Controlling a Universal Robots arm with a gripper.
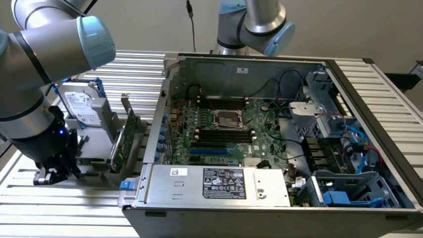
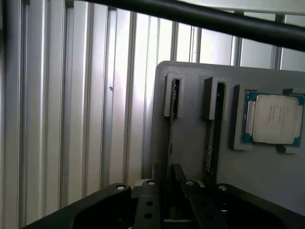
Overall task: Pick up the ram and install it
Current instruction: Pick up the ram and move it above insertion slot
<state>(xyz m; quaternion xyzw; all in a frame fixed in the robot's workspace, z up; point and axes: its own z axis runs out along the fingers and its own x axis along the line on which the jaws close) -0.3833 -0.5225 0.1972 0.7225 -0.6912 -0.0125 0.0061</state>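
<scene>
Slatted metal tabletop (image 1: pixel 66 208) carries a grey holder (image 2: pixel 190 138) beside the open computer case (image 1: pixel 278 198). Standing on edge in one of that holder's slots is the ram (image 2: pixel 170 143). My claw (image 2: pixel 170 183) sits narrowed on either side of it, still closing and not yet pinching it. I judge it light, stiff, thin and fragile; best held across its flat faces, squarely, without twisting
</scene>
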